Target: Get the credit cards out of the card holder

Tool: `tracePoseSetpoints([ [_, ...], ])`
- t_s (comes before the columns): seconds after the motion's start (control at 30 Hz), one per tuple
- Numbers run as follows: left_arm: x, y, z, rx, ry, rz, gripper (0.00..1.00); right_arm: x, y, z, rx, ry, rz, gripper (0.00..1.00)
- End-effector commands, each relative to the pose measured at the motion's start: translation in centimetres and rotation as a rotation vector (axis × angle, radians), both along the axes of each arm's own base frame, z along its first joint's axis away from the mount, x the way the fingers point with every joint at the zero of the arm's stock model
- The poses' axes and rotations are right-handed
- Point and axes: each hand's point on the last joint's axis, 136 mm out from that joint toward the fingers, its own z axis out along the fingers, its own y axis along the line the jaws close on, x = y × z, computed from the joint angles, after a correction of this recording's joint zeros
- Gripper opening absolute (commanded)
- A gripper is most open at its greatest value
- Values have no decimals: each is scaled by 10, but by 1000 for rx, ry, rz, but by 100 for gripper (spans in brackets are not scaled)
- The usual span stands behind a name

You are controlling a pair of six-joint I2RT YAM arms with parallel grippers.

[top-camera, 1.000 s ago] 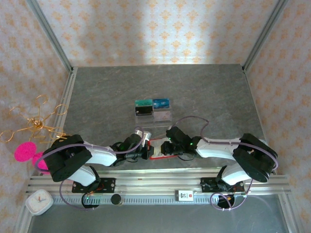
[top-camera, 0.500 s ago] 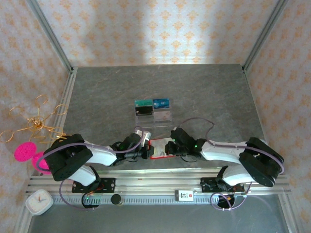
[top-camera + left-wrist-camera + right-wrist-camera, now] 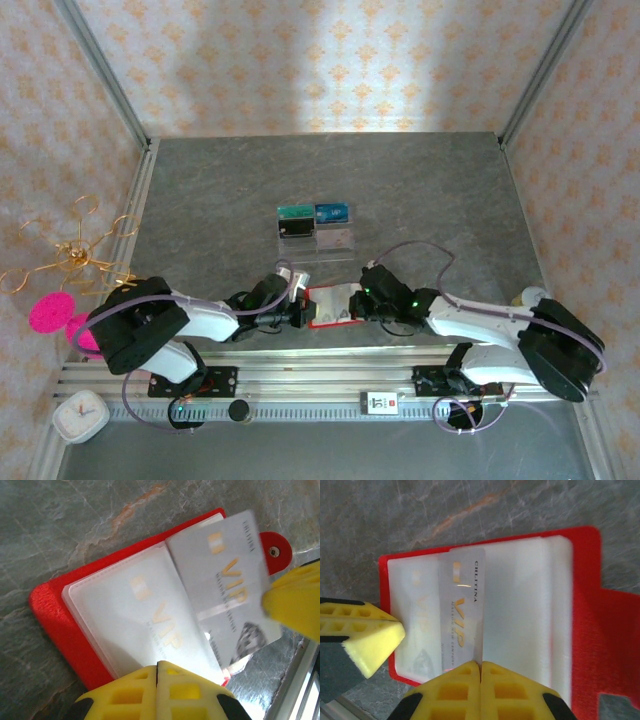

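The red card holder [image 3: 322, 318] lies open on the table between both arms, its pale pockets [image 3: 125, 615] facing up. My left gripper [image 3: 157, 666] is shut, its tips pressed down on the near edge of the pockets; from above the left gripper [image 3: 303, 313] is at the holder's left side. A silvery credit card [image 3: 462, 610] with gold VIP lettering sticks partway out of a pocket, and my right gripper [image 3: 480, 666] is shut on its edge. Another VIP card [image 3: 160, 625] shows through the left pocket. A blue credit card [image 3: 332, 212] lies in the clear tray.
The clear compartmented tray [image 3: 316, 250] sits behind the holder with a teal card [image 3: 295, 212], a black card [image 3: 293, 229] and a pale card [image 3: 336, 239]. A gold wire ornament [image 3: 75, 255] and a white clock [image 3: 80, 416] stand at left. A metal rail [image 3: 320, 375] runs along the near edge.
My right gripper has closed on the silvery card and the right arm has drawn back to the right, sliding the card partway out. The left gripper has stayed on the holder.
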Motion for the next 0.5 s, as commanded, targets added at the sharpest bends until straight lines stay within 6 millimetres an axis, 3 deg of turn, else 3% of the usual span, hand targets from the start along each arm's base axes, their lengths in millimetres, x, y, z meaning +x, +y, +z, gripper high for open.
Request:
tracePoseSetpoints([
  [0.0,-17,27,-31,151,106,8,0,16,-17,29,-73,-122,-29,0],
  [0.13,-7,16,-10,124,68,-2,0,30,-10,76,-52,-284,30,0],
  [0.3,1,9,20,79,18,4,25,45,10,140,-24,-510,161,0],
  [0.47,2,13,36,59,3,27,46,82,12,175,-76,-637,179,0],
])
